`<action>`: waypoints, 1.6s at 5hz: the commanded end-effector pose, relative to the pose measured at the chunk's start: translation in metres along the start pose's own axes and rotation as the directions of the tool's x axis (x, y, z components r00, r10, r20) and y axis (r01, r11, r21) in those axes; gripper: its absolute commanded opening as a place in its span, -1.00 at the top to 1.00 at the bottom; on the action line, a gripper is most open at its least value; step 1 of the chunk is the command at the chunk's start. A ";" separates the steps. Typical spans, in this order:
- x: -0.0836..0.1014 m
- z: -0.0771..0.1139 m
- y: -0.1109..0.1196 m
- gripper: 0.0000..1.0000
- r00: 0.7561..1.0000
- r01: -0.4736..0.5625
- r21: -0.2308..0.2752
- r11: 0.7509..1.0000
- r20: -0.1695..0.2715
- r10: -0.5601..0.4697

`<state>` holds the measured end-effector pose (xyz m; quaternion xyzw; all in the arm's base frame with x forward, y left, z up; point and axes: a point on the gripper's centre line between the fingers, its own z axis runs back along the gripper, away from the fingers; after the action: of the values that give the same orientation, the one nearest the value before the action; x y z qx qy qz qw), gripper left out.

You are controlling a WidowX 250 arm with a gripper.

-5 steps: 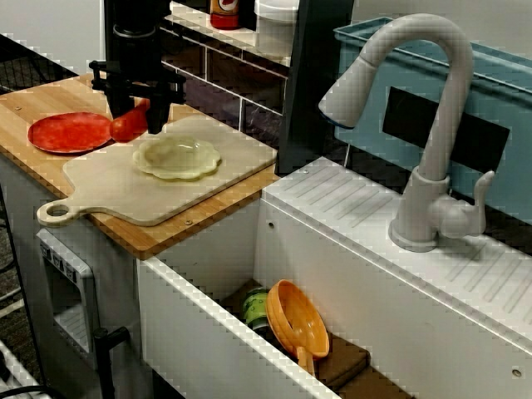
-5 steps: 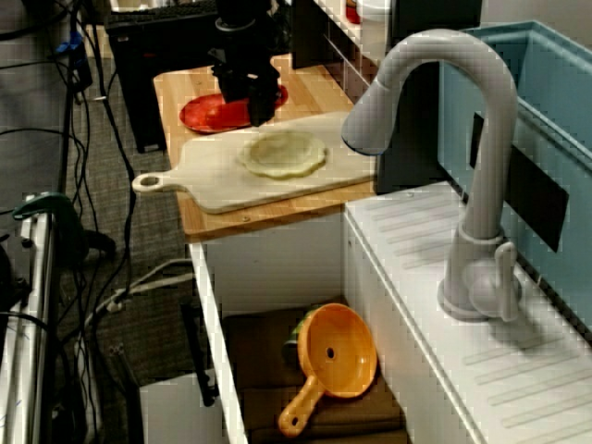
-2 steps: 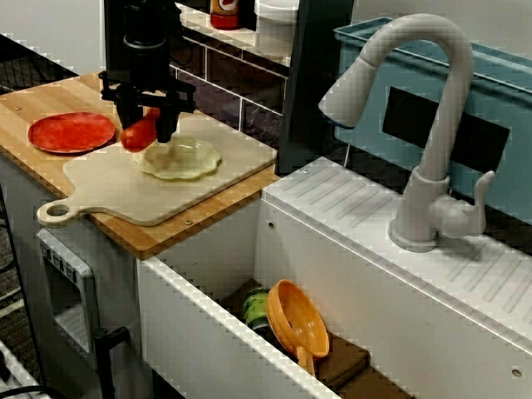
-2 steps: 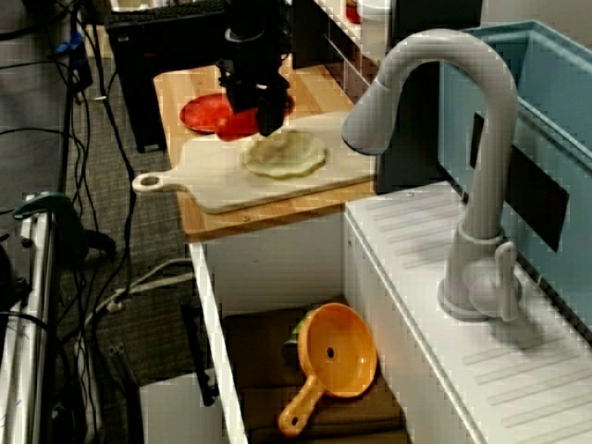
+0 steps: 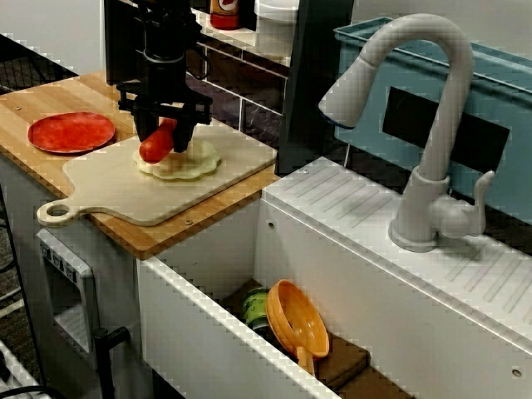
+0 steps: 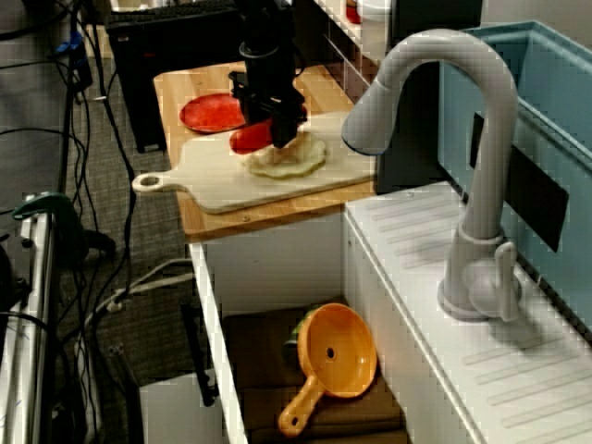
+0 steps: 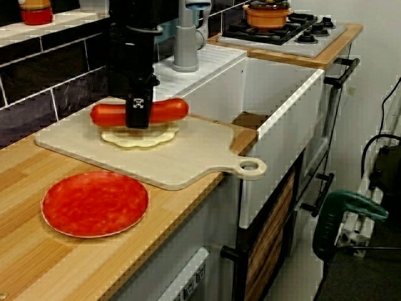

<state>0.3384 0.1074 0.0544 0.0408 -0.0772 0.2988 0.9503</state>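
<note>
Above the counter's cutting board, the gripper clamped a red sausage mid-length, long axis crosswise to the jaws, pale dish directly beneath.

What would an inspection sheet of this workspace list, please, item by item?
Surface: wooden counter bearing a pale cutting board beside a white sink.
Job's things: red sausage held level over a pale scalloped dish on the board; whether they touch cannot be told.
Clutter: red plate on the counter beside the board; orange strainer and a green item in the sink.
Grippers: gripper shut on the sausage at its middle.
Cables: several on the floor beside the counter.
Surroundings: grey tap, stove with an orange pot, green tool on a metal frame.
</note>
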 end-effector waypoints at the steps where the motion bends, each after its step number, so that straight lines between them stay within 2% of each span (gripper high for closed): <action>1: 0.017 0.017 0.014 -1.00 0.998 -0.032 0.005 0.999 0.047 0.032; 2: 0.019 0.021 0.023 -1.00 0.998 -0.052 0.004 0.999 0.041 0.052; 3: 0.019 0.028 0.032 -1.00 0.997 -0.073 -0.001 0.997 0.001 0.073; 4: 0.018 0.036 0.042 -1.00 0.987 -0.159 -0.007 0.987 -0.024 0.158; 5: 0.021 0.043 0.052 -1.00 0.967 -0.245 -0.024 0.969 -0.084 0.242; 6: 0.022 0.049 0.054 -1.00 0.963 -0.257 -0.036 0.966 -0.101 0.252; 8: 0.024 0.049 0.059 -1.00 0.961 -0.259 -0.027 0.966 -0.102 0.255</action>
<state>0.3184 0.1522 0.0823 -0.0056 -0.0017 0.4171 0.9088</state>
